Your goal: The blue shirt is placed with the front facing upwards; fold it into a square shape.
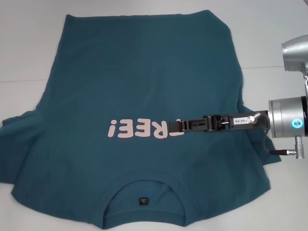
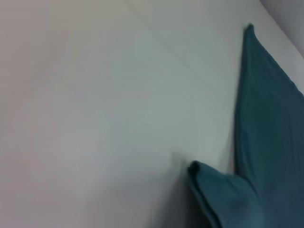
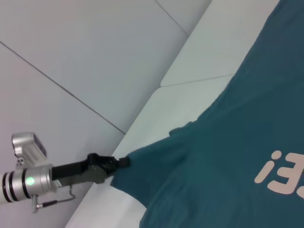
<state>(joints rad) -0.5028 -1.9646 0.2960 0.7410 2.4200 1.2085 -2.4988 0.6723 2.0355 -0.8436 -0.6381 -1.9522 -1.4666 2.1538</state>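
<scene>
1. Spread flat on the white table (image 1: 269, 43), the shirt (image 1: 144, 72) lies front up, collar nearest the robot, lettering (image 1: 144, 130) across the chest.
2. Reaching in from the right side, the right gripper (image 1: 177, 126) sits over the lettering; whether its fingers pinch cloth I cannot tell.
3. Seen in the right wrist view, the left gripper (image 3: 124, 162) meets the left sleeve's edge, fingers seemingly clenched on the shirt, probably for folding inward.
4. Bare table borders the shirt's far hem and sides, leaving room.
</scene>
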